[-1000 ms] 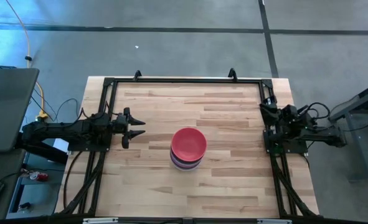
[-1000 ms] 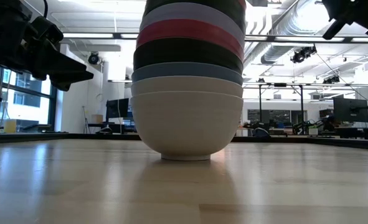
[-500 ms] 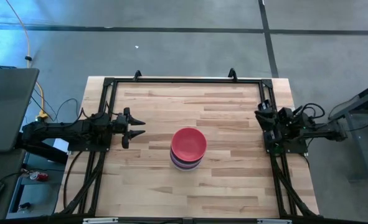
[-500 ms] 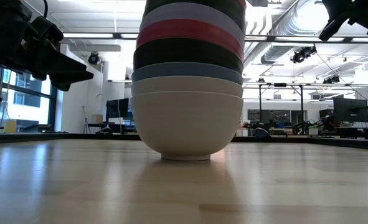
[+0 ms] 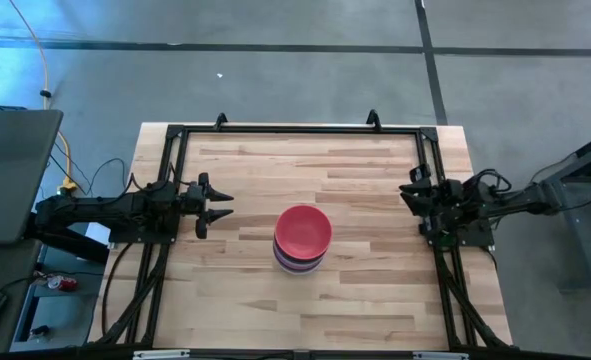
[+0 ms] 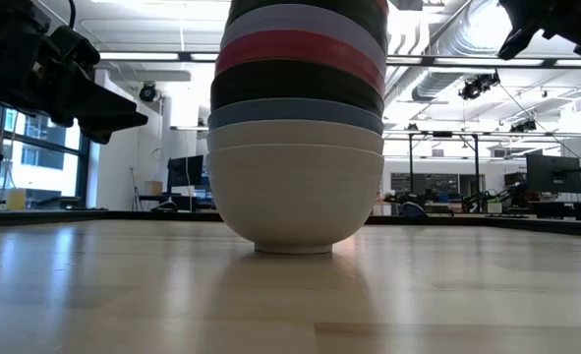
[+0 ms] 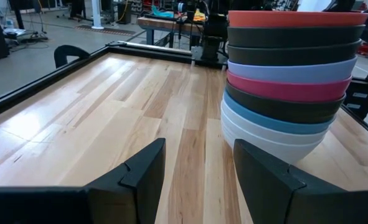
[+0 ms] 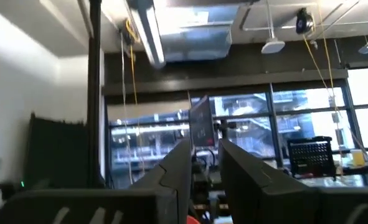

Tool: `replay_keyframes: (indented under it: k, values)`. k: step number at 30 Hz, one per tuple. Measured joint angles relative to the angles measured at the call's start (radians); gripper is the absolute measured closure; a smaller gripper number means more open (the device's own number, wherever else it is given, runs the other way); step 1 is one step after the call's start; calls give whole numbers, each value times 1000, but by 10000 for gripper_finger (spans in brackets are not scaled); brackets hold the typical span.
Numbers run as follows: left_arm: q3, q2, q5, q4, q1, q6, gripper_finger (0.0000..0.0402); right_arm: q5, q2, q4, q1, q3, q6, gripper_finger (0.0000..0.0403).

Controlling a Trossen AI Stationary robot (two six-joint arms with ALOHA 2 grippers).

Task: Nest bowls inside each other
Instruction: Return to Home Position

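Note:
Several bowls (image 5: 302, 238) stand nested in one stack at the table's middle, a red one on top. Under it show black, black, lavender, magenta, black, blue and white bowls (image 7: 289, 81). The lowest white bowl (image 6: 295, 202) rests by its foot on the wood. My left gripper (image 5: 218, 205) hovers open at the table's left side, pointing toward the stack (image 7: 199, 158) with nothing between its fingers. My right gripper (image 5: 410, 187) is raised at the table's right edge and tipped upward. Its fingers (image 8: 203, 155) stand a narrow gap apart, holding nothing.
A black metal frame (image 5: 295, 130) runs around the table's edges, and both arm bases sit on it. Bare wood (image 5: 365, 290) lies all around the stack. A dark flat panel (image 5: 10, 175) stands beyond the left edge.
My right gripper has turned slightly further toward the table's left, coming slightly nearer the near edge; its finger gap looks the same. The stack and my left gripper have kept still.

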Motion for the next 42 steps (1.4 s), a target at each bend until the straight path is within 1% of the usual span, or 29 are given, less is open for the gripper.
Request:
replay_keyframes:
  k: [2,7,10,14,16,22,26,32,36,42]
  values:
    - [0,0,0,0,0,-1,222,0,-2,-87,0,31,-24,329]
    - [0,0,0,0,0,-25,222,9,0,-476,0,162,-53,329]
    - [0,0,0,0,0,-26,222,9,-1,-585,0,225,-37,329]
    - [0,0,0,0,0,-25,222,57,-26,-582,0,237,-47,329]
    - [0,0,0,0,0,-25,222,88,-58,-531,0,212,-60,329]
    - [0,0,0,0,0,-27,222,87,-193,-437,0,108,-89,329]
    - [0,0,0,0,0,-26,222,87,-182,-362,1,78,-132,329]
    - [0,0,0,-1,0,-25,222,90,-190,-323,1,63,-201,329]
    - [0,0,0,-1,0,-25,222,96,-190,-321,1,63,-220,329]
    - [0,0,0,-1,0,-34,222,133,-190,-350,1,63,-222,329]
